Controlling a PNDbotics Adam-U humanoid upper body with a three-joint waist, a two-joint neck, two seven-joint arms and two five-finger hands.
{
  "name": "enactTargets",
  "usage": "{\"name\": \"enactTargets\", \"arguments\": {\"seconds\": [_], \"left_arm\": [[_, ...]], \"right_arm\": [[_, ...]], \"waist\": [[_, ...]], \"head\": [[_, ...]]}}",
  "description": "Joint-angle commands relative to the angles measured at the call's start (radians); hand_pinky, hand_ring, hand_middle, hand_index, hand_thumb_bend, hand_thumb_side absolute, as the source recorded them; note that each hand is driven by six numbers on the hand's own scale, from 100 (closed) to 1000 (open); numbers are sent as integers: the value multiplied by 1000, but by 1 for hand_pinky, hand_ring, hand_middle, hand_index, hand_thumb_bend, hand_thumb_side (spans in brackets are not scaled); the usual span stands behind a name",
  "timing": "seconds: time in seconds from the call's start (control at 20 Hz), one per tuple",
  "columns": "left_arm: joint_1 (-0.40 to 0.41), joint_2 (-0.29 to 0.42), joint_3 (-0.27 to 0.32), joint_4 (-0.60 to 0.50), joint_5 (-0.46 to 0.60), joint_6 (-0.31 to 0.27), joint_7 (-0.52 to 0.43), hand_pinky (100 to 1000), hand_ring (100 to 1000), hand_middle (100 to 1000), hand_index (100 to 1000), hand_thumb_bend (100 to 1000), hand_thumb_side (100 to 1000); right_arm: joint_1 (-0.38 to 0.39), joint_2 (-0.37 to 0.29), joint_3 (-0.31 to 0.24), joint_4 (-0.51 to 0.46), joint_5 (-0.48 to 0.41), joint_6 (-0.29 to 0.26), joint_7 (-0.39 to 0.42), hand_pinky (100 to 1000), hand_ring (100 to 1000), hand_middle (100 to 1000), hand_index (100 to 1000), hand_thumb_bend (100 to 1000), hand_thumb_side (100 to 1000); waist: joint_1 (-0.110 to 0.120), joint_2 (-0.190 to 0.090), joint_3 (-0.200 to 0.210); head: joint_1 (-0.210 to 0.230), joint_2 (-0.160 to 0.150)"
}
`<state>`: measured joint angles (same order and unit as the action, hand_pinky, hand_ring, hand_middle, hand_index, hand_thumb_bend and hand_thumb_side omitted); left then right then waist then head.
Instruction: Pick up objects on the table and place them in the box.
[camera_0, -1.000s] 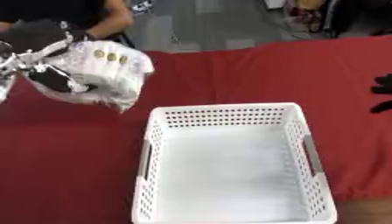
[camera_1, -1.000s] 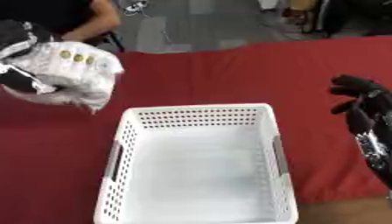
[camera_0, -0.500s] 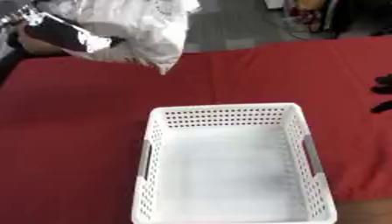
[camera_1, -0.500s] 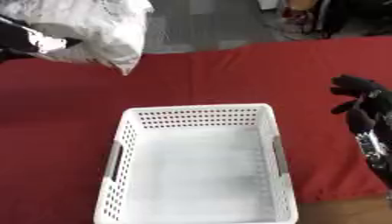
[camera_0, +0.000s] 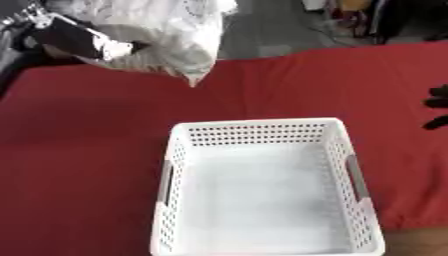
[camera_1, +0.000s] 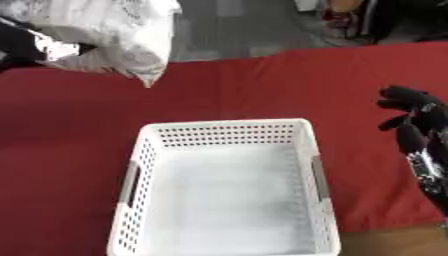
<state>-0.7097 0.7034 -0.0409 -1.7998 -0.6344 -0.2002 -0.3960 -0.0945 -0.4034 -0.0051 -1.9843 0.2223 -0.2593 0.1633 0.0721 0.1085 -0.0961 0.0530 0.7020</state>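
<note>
Upper left: left hand (camera_0: 74, 42), fingers curled round white bag (camera_0: 166, 30), has lifted it higher, approx. above empty box (camera_0: 262, 185); right hand (camera_1: 418, 130) idle, fingers relaxed.

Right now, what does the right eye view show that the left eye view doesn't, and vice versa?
Only the right eye view shows the right hand nearly whole, fingers relaxed, idle at the right edge beside the box. The left eye view catches just its dark fingertips, but shows more of the left hand curled round the white bag. Both show the bag held high above the red tablecloth, up and left of the empty white box.
</note>
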Motion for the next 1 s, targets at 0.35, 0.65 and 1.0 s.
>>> {"name": "enactTargets", "arguments": {"seconds": [0.35,0.65,1.0], "left_arm": [[-110,-163,-150,52,6,-114,-117,109,100,100,159,100,305],[-100,-230,-197,109,-15,-154,-145,112,100,100,159,100,298],[-49,-288,-265,240,-66,-210,-149,461,282,363,470,101,617]], "right_arm": [[-4,-6,7,-16,-8,1,16,587,786,801,904,321,902],[-9,-1,9,-16,-10,1,20,587,785,801,904,318,902],[-13,2,11,-16,-10,0,23,587,786,801,904,314,900]], "waist": [[-6,-15,-9],[-5,-14,-15],[-10,-9,-16]], "head": [[25,-22],[19,-33],[21,-41]]}}
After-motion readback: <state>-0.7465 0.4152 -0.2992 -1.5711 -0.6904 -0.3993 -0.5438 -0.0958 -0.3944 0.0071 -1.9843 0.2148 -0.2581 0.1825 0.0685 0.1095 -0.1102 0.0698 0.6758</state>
